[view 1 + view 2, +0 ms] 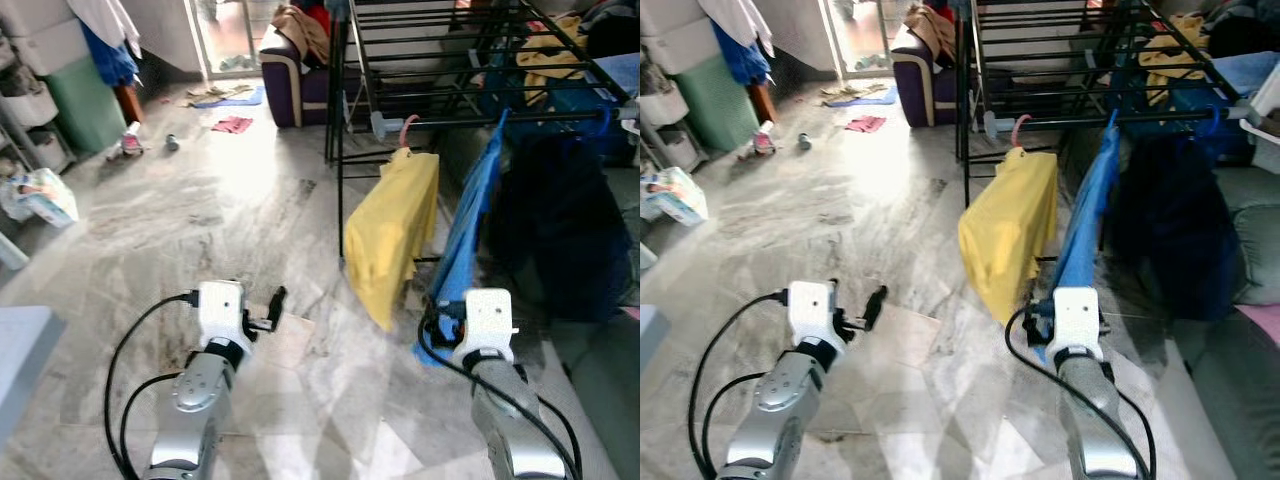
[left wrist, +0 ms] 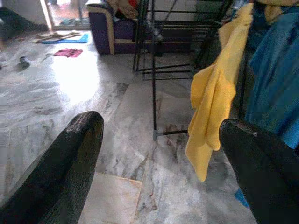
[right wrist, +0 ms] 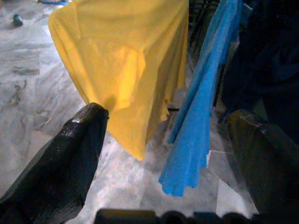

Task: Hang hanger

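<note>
Left eye view: a yellow garment [image 1: 391, 232] on a pink hanger [image 1: 405, 128] is seen hung from the front rail of the black drying rack [image 1: 440, 60], a blue garment [image 1: 470, 225] just beside it.
Right eye view: both arms are held low over the marble floor [image 1: 870, 210].
Left wrist view: the left gripper [image 2: 159, 158] is spread wide, nothing held.
Right wrist view: the right gripper [image 3: 168, 140] is parted wide and empty, yellow and blue garments framed between its fingers.

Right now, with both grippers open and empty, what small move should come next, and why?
Probably step back: the yellow shirt already hangs by its pink hanger on the rack, beside the blue garment. Left gripper and right gripper hold nothing.
</note>
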Tool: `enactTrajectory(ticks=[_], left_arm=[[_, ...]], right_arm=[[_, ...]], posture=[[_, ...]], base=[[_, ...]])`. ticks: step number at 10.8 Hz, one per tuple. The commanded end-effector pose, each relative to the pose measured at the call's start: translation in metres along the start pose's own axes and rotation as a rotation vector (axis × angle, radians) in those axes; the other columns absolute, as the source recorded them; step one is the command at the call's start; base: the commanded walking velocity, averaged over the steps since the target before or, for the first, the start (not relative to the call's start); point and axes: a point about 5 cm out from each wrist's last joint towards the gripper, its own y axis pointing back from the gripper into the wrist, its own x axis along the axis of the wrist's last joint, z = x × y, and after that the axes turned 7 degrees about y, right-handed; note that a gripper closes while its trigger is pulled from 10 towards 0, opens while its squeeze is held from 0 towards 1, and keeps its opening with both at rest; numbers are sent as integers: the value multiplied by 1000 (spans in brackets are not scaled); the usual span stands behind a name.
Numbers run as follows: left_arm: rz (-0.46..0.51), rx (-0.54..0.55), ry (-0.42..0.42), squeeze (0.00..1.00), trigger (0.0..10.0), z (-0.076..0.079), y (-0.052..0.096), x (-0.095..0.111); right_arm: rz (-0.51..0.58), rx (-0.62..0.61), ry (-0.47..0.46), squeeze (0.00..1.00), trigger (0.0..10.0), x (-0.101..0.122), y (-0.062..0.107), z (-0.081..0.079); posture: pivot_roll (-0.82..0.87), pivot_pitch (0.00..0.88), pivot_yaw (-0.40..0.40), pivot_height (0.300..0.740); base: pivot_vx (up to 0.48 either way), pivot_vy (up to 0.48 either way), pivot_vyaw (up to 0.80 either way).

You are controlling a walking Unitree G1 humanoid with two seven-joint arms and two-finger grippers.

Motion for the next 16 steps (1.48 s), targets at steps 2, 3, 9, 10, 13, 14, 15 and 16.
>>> enactTrajectory(ticks=[2, 3, 9, 10, 13, 14, 15, 16], left_arm=[[36, 47, -8, 0, 10000, -5, 3, 5], [47, 70, -5, 0, 10000, -8, 6, 6], [26, 1, -11, 0, 10000, -9, 11, 6], [18, -15, -9, 0, 10000, -7, 10, 5], [14, -24, -6, 0, 10000, -4, 8, 5], [11, -29, -5, 0, 10000, -3, 8, 4], [9, -29, -3, 0, 10000, -2, 8, 3], [6, -26, -1, 0, 10000, -1, 8, 2]], right_arm=[[16, 76, 36, 0, 10000, 7, 0, -5], [27, 101, 52, 0, 10000, 11, -1, -6], [18, 18, 6, 0, 10000, 9, 6, -6], [6, -1, -1, 0, 10000, 5, 8, -4], [7, 1, 4, 0, 10000, 6, 9, -4], [10, -2, 5, 0, 10000, 7, 8, -3], [11, -3, 8, 0, 10000, 7, 8, -2], [9, -3, 10, 0, 10000, 6, 9, -2]], posture=[[-38, 0, -27, 740], [-17, 0, -77, 740], [-38, 11, 13, 740], [-43, 12, 22, 740], [-48, 11, 25, 740], [-51, 12, 26, 740], [-52, 14, 23, 740], [-52, 14, 22, 740]], base=[[0, 0, 0], [0, 0, 456], [44, 0, 75], [285, 0, 0], [320, 0, 0], [341, 0, 0], [334, 0, 0], [337, 0, 0]])
